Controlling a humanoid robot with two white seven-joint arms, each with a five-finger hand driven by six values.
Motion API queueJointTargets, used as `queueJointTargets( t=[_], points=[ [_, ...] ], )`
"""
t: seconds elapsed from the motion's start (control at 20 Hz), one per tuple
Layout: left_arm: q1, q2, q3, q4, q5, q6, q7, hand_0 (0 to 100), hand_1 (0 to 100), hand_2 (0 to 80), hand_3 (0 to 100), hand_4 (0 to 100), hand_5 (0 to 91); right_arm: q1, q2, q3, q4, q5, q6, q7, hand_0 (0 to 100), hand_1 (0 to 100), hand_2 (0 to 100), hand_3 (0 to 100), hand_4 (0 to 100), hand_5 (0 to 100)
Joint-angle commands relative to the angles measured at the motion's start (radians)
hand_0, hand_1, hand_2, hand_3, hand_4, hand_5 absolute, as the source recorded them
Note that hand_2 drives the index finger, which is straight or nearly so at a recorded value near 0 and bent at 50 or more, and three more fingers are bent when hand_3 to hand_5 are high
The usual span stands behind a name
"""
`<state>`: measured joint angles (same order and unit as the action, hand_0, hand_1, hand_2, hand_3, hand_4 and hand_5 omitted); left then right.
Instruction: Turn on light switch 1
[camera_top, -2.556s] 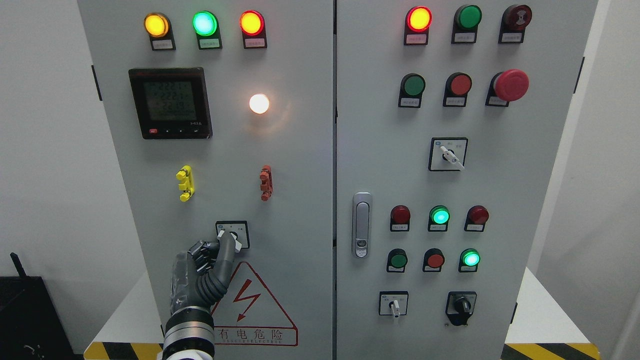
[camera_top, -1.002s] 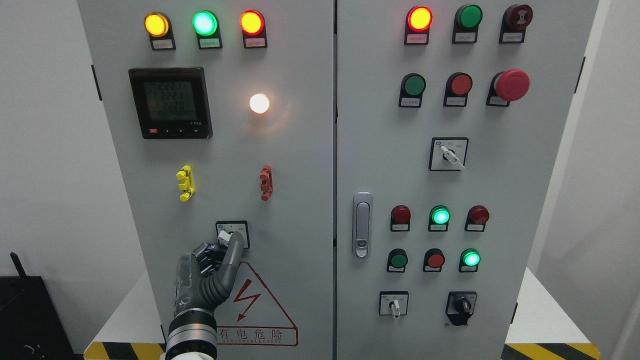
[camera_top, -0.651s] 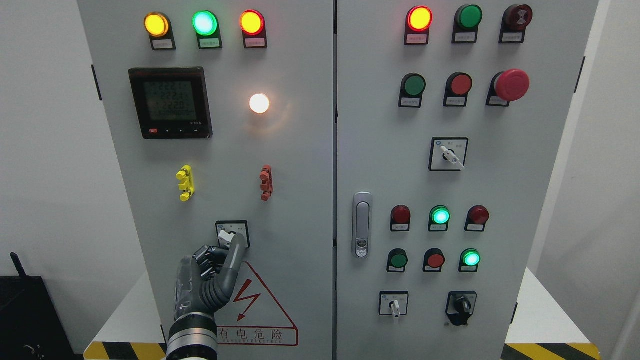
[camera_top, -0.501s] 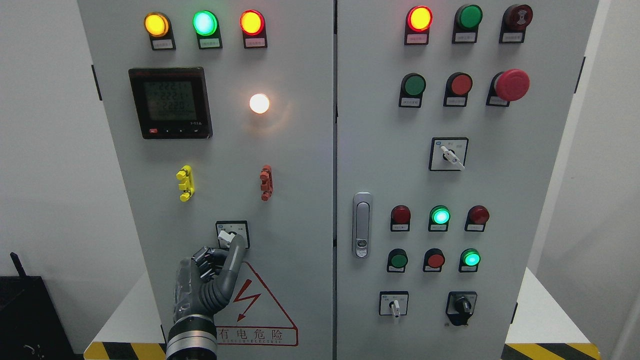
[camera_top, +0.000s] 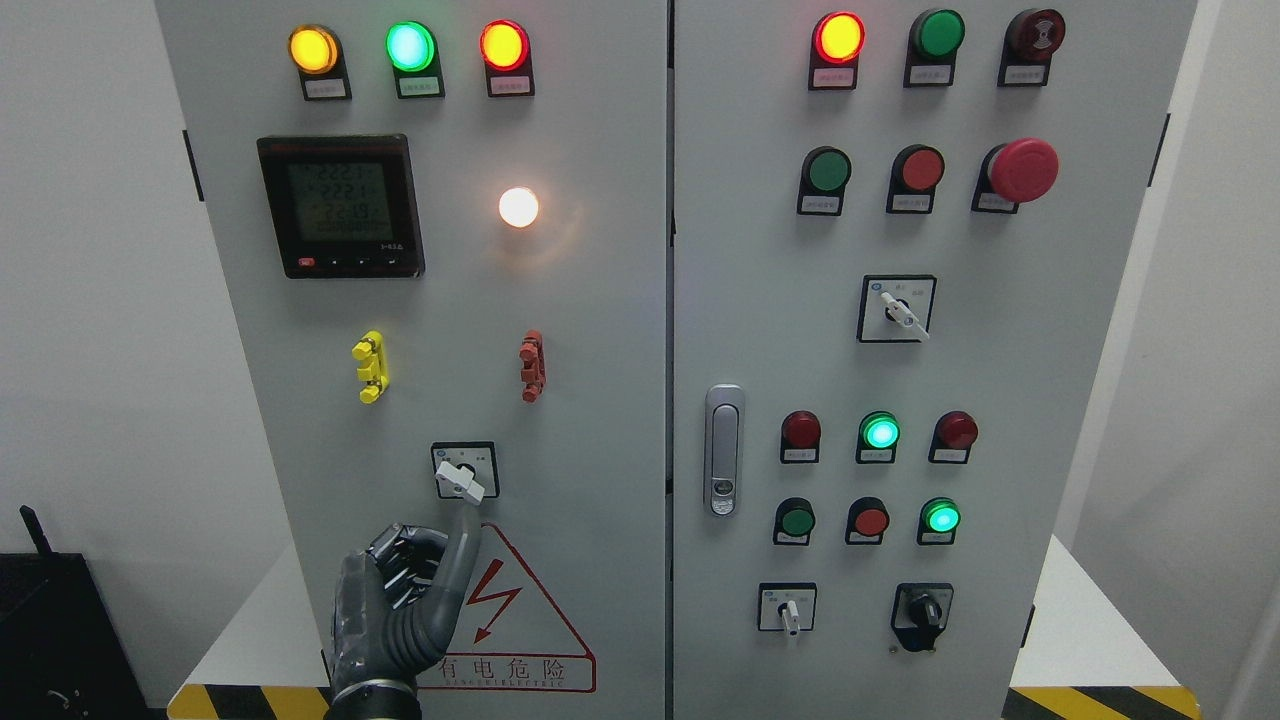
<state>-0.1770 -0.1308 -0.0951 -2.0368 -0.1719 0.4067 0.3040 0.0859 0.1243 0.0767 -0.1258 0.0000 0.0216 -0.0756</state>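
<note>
The light switch is a small rotary selector with a white knob in a black-framed square, low on the left cabinet door. The knob sits tilted across the plate. A round white lamp above it glows. My left hand is dark grey, just below the switch over the warning triangle. Its index finger points up, tip just under the knob and apart from it. The other fingers are curled. It holds nothing. My right hand is out of view.
A digital meter, yellow and red clips and three lit lamps sit above the switch. The right door carries buttons, selectors, a red emergency stop and a latch handle. Hazard-striped base edges show at both bottom corners.
My left hand has dropped down and back from the switch; the index finger, earlier pressed on the knob, is now below it. The knob's tilt is about the same. The white lamp stays lit throughout.
</note>
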Motion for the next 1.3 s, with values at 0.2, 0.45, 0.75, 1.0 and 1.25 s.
queueJointTargets(
  t=[0.2,0.45,0.75,1.0,1.25],
  points=[
    [0.482,0.112,0.046,0.123,0.084,-0.520,-0.048,12,36,61.1,85,85,63.8,0.000,0.000,0.000,0.000,-0.025,0.000,0.000,0,0,0,0,0,0],
    [0.567,0.160,0.081,0.569,0.210,-0.762,-0.121,11,28,53.7,83,80,54.9,0.000,0.000,0.000,0.000,-0.025,0.000,0.000,0,0,0,0,0,0],
    [0.487,0.157,0.113,1.413,0.213,-1.274,-0.407,11,14,28.7,51,62,32.3,0.000,0.000,0.000,0.000,-0.025,0.000,0.000,0,0,0,0,0,0],
    [0.374,0.151,0.106,1.970,0.204,-1.287,-0.511,6,6,4.2,26,37,0.0,0.000,0.000,0.000,0.000,-0.025,0.000,0.000,0,0,0,0,0,0],
    [0.274,0.114,0.091,2.212,0.193,-0.896,-0.539,1,4,0.0,0,0,0.0,0.000,0.000,0.000,0.000,-0.025,0.000,0.000,0,0,0,0,0,0]
  ],
)
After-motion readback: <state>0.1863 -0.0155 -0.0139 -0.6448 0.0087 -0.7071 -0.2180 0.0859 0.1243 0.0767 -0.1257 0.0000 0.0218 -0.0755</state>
